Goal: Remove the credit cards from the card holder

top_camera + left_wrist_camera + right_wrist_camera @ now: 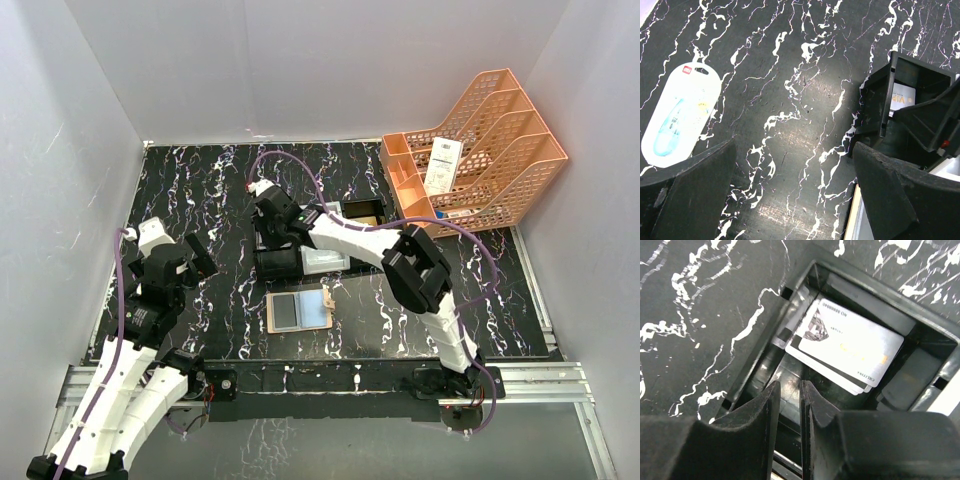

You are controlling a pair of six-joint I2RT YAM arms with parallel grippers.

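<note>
**Top view.** You see a black worktop (220, 190) veined with white. Your left pincer (185, 262) hangs at 9 o'clock with its fingers spread wide, gripping nothing. Your right arm reaches in from 5 o'clock. Its right pincer (268, 238) points down into a black-and-grey tray (285, 265) just above centre. The card holder (298, 311) is tan and lies open and flat just beside the tray, at the tray's 6 o'clock. Its pale blue slots face up, and a brown snap tab (328, 298) sits at its right edge. An orange file rack (490, 180) stands at 2 o'clock with a white receipt (442, 165) in it.

**Left wrist view.** Two black fingers (690, 200) fill the bottom corners, far apart, with only bare worktop between them. A white blister pack (680, 117) lies at 9 o'clock. The tray stands at 3 o'clock, and one of the credit cards (902, 97), pale with printed letters, shows inside it. A thin tan edge of the card holder shows at 5 o'clock, beside the right-hand finger.

**Right wrist view.** The two fingers rise from 6 o'clock with only a narrow slit between them, and nothing is in that slit. Their tips hang over one tray compartment. A stack of cards lies inside it, from centre toward 2 o'clock. A silvery-white card is on top, printed side up, with the edges of others fanned out beneath. The stack lies apart from the fingertips.
</note>
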